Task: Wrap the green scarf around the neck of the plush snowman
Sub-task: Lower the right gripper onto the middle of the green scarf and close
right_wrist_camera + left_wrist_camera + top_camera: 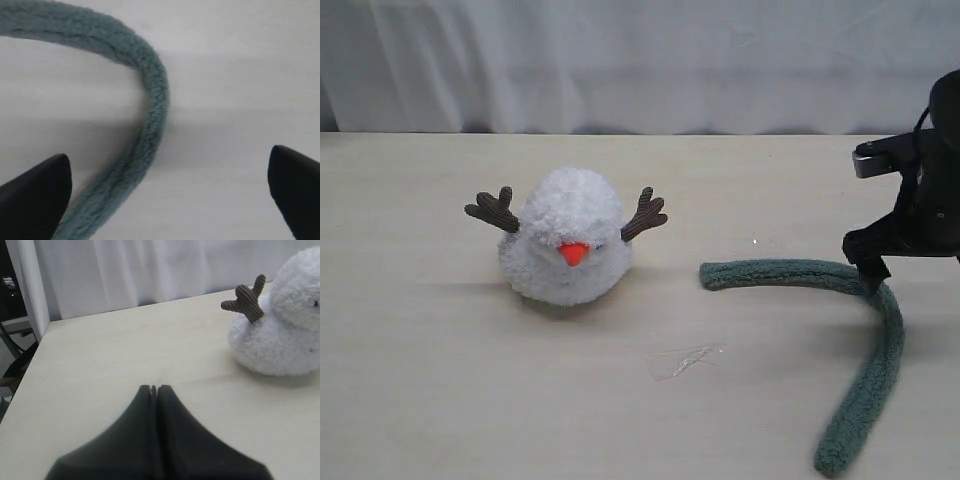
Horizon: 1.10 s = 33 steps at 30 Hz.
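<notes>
1. Ext: snowman (568, 240) on table (440, 380), centre-left; scarf (888, 345) lies bent at right, well apart; R gripper (872, 265) over the bend
2. L wrist: L gripper (154, 388) clenched, empty; snowman (285, 325) near
3. R wrist: R gripper (169, 157) spread wide, scarf (150, 100) bend between its fingers

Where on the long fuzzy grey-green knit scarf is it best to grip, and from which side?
Probably at its bend, from above: the fuzzy grey-green knit scarf lies flat and curved on the table, and the open right gripper hangs over that bend.
</notes>
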Each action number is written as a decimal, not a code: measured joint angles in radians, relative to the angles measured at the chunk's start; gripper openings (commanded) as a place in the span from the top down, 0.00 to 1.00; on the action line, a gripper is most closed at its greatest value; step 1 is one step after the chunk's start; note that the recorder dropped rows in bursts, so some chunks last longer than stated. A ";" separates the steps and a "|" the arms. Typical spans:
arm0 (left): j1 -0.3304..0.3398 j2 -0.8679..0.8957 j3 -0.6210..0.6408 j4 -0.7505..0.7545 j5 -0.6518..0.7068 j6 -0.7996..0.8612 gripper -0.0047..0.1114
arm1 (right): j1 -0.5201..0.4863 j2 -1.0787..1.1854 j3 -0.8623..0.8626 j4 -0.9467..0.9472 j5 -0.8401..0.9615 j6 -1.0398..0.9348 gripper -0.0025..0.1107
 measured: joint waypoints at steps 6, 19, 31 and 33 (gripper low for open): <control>0.000 0.000 0.000 0.000 0.000 0.000 0.96 | -0.004 0.158 -0.067 -0.084 -0.015 0.042 0.32; 0.000 0.000 0.000 0.000 0.000 0.000 0.96 | -0.115 0.290 -0.103 0.013 -0.104 -0.092 0.32; 0.000 0.000 0.000 0.000 0.000 0.000 0.96 | -0.115 0.297 -0.104 0.283 -0.161 -0.384 0.52; 0.000 0.000 0.000 0.000 0.000 0.000 0.96 | -0.115 0.297 -0.104 0.277 -0.161 -0.388 0.54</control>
